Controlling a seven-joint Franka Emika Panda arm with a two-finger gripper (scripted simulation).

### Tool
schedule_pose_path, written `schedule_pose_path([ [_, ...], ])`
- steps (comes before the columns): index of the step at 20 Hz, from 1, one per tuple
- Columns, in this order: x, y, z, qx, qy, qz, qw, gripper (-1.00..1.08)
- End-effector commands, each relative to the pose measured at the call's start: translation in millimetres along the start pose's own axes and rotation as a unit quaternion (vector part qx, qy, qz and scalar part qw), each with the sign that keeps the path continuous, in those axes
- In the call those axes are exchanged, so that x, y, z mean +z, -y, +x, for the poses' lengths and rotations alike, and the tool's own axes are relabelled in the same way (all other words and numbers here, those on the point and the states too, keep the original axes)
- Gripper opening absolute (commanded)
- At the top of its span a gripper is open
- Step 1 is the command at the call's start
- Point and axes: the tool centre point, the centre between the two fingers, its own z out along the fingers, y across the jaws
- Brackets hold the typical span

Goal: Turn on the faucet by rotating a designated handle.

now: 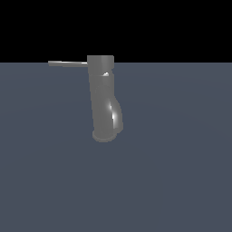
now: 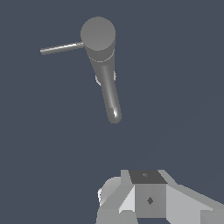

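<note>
- The faucet stands on the flat grey floor (nothing holds it).
- The handle sticks out sideways from its top, toward the exterior view's left.
- My gripper is well apart from it; I cannot tell if it is open.

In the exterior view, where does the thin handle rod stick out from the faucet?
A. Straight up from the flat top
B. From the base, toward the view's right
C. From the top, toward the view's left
C: the handle leaves the top of the faucet roughly level, pointing to the exterior view's left.
</note>
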Motion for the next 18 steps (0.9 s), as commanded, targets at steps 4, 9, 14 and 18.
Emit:
schedule_pose_path([
  [4,-3.3,4.5,0.5,-0.002,-0.004,0.001,1.0000,-1.00],
  [9,-14.7,19.9,1.1,-0.009,-0.019,0.004,0.9998,-1.00],
  [14,-14.0,19.5,2.1,-0.007,-0.019,0.004,0.9998,-1.00],
  [18,-13.0,21.3,6.8,0.003,-0.018,0.005,0.9998,-1.00],
])
